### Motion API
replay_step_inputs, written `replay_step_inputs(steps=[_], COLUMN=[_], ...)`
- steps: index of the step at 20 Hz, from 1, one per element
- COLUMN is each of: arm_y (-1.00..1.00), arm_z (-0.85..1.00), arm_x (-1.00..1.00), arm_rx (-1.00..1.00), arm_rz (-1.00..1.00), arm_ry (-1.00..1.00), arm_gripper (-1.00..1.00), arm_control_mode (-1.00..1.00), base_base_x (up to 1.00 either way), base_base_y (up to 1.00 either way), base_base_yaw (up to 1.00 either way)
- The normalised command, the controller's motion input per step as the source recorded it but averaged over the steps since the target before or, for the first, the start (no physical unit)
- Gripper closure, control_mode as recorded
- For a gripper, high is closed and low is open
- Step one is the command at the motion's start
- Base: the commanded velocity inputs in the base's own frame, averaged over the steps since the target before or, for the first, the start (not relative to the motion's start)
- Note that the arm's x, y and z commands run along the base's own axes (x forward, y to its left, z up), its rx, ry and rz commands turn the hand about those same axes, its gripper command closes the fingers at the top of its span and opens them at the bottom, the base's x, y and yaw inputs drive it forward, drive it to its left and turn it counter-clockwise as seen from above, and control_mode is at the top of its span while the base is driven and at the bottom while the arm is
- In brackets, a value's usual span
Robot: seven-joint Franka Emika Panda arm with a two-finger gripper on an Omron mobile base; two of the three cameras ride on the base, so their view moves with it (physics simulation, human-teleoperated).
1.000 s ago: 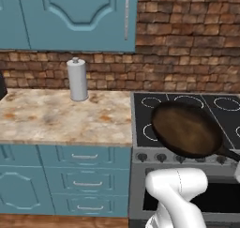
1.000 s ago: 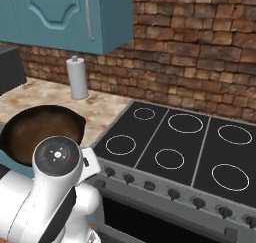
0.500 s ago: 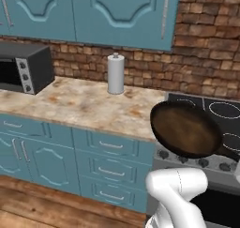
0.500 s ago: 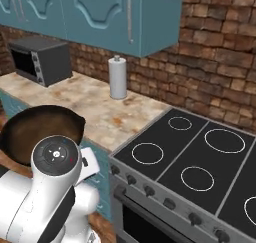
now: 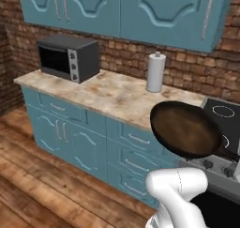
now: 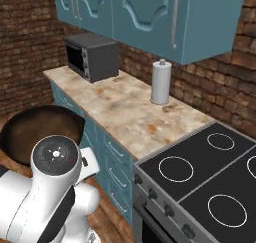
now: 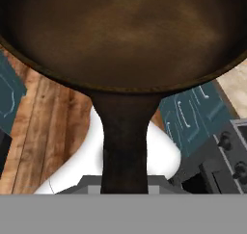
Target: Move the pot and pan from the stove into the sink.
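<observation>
Pan (image 5: 186,129): carried in the air left of the stove (image 6: 210,182), clear of its burners, in front of the counter (image 5: 108,93). Gripper: closed on the handle (image 7: 124,141).

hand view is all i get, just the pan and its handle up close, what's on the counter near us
Observer: A dark microwave sits on the left end of the marbled counter.
Operator: anything else up there
Observer: A white paper towel roll stands upright by the brick wall, between the microwave and the stove.
Operator: is the pan over the stove
Observer: No, the pan hangs in front of the blue drawers, left of the stove.
</observation>
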Motion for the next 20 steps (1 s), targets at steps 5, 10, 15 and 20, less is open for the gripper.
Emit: replay_step_inputs(steps=[5,10,15,20], arm_y=[0.0,0.0,0.0,0.0], arm_z=[0.0,0.0,0.0,0.0], arm_x=[0.0,0.0,0.0,0.0], arm_rx=[0.0,0.0,0.0,0.0], arm_rz=[0.0,0.0,0.0,0.0], arm_ry=[0.0,0.0,0.0,0.0], arm_gripper=[1.0,1.0,1.0,1.0], arm_control_mode=[1.0,1.0,1.0,1.0], base_base_x=[-0.18,-0.18,-0.18,-0.17], base_base_y=[-0.03,-0.03,-0.03,-0.03], base_base_yaw=[0.48,0.48,0.48,0.48])
